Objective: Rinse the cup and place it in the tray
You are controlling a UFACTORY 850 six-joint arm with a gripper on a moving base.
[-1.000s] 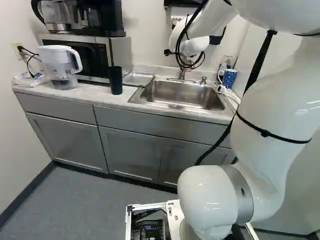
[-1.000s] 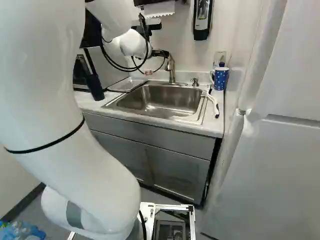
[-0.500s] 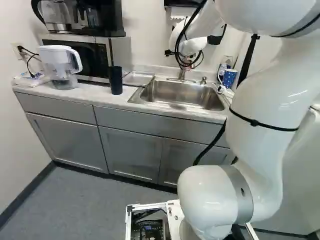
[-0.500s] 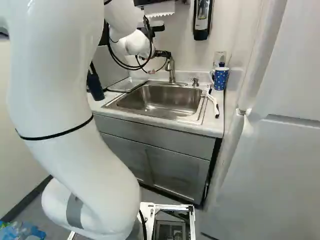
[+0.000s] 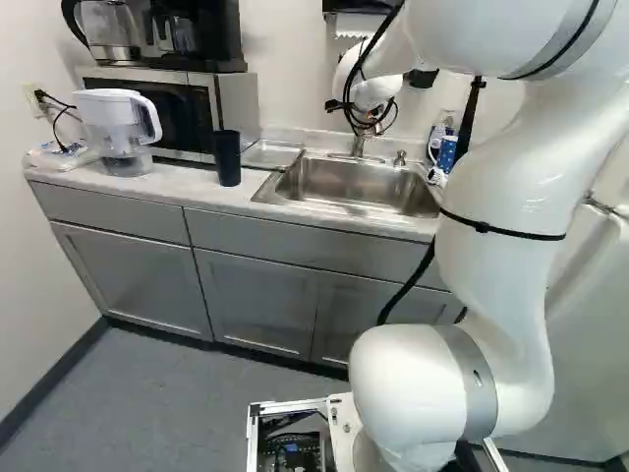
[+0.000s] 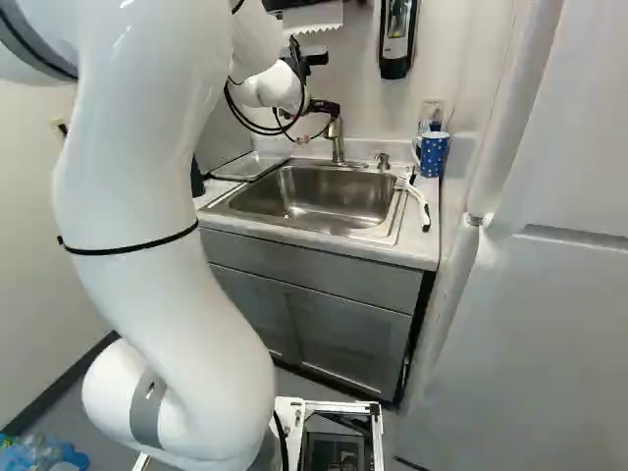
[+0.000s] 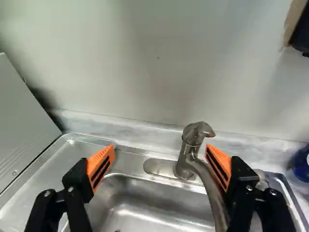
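In the right base view my gripper (image 6: pixel 322 107) is up beside the faucet (image 6: pixel 336 135), above the back of the sink (image 6: pixel 314 201). The wrist view shows the gripper (image 7: pixel 161 162) open, with the faucet (image 7: pixel 189 150) rising ahead of its fingers, closer to one orange pad; nothing is gripped. A dark cup (image 5: pixel 227 159) stands upright on the counter beside the metal tray (image 5: pixel 270 155), left of the sink. A blue dotted mug (image 6: pixel 432 155) stands right of the sink. Which of the two is the task's cup I cannot tell.
A white brush (image 6: pixel 418 201) lies by the sink's right edge. The microwave (image 5: pixel 167 110) and a water pitcher (image 5: pixel 120 128) stand on the counter's left part. A soap dispenser (image 6: pixel 397 39) hangs on the wall; a fridge (image 6: pixel 540 294) is at the right.
The arm's large links have swung left in the left base view and right in the right base view. The gripper has shifted slightly toward the faucet. The base has not moved.
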